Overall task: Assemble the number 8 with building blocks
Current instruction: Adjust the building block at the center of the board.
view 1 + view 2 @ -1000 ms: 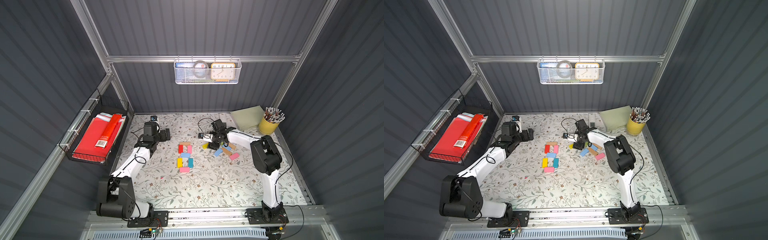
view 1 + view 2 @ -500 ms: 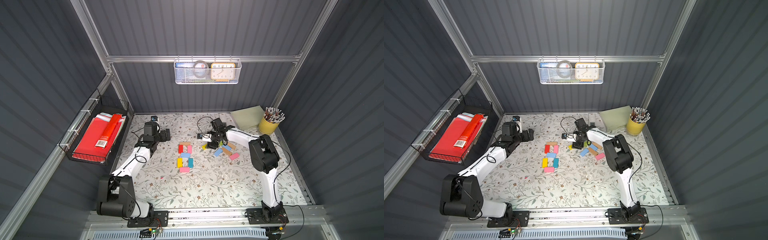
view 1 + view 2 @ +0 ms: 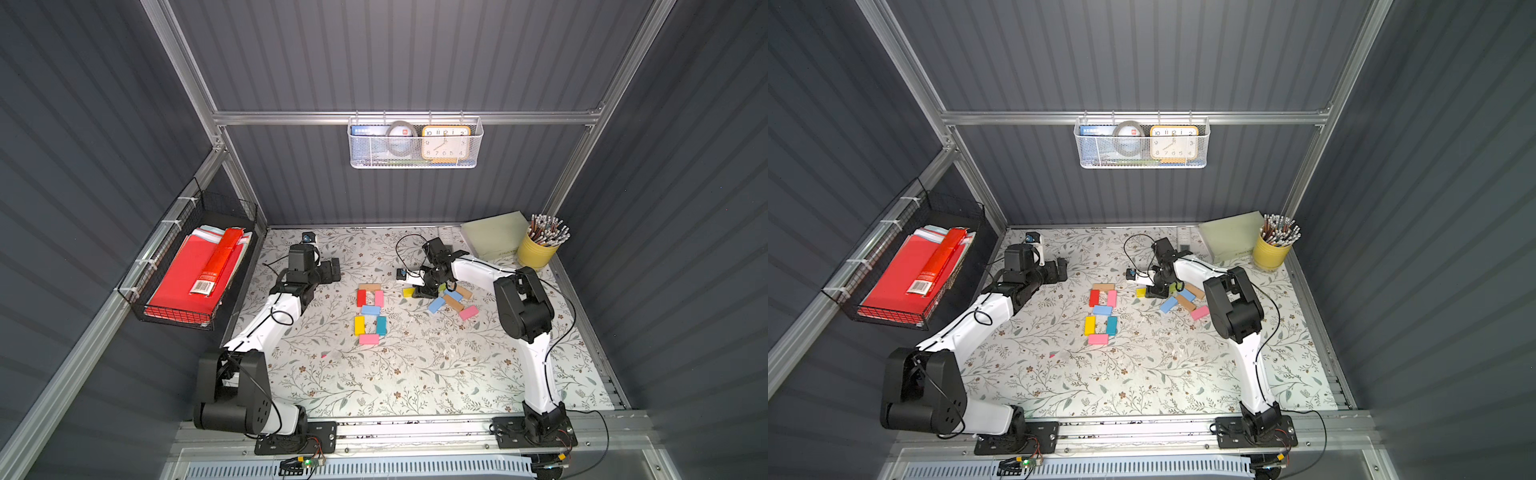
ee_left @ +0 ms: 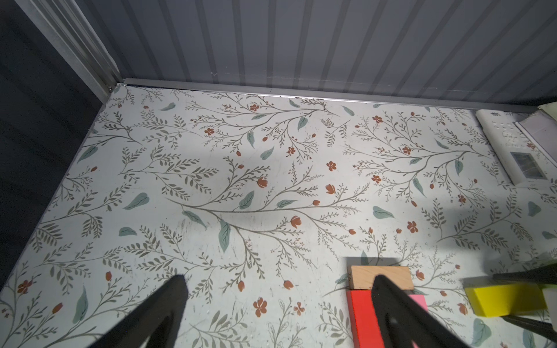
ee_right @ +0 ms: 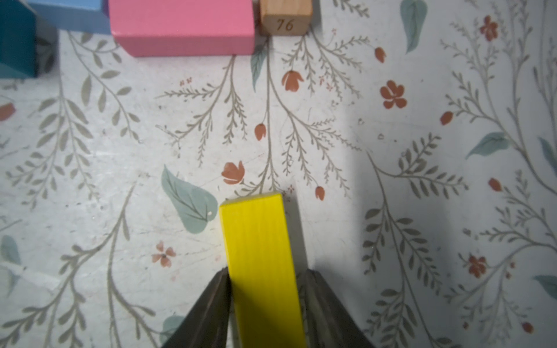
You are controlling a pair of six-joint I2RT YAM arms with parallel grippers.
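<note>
**Top views.** The number 8 is recorded mid-table in both top views. It is made of seven blocks laid flat in two stacked loops, with tan at the far end and pink nearest the arm bases. Loose building blocks are grouped to its right. The right gripper is lowered over a yellow block, which sits between the figure and that group. The left gripper is held to the left of the figure's far end, not touching it.

**Left wrist view.** The left gripper is shown spread wide, with nothing between its fingers. The tan block, red block and pink block are partly covered by one finger.

**Right wrist view.** The yellow block is straddled by the right gripper. One finger is laid against the block, and the other is set just beside it with a dark sliver between. The block is not yet firmly gripped.
</note>
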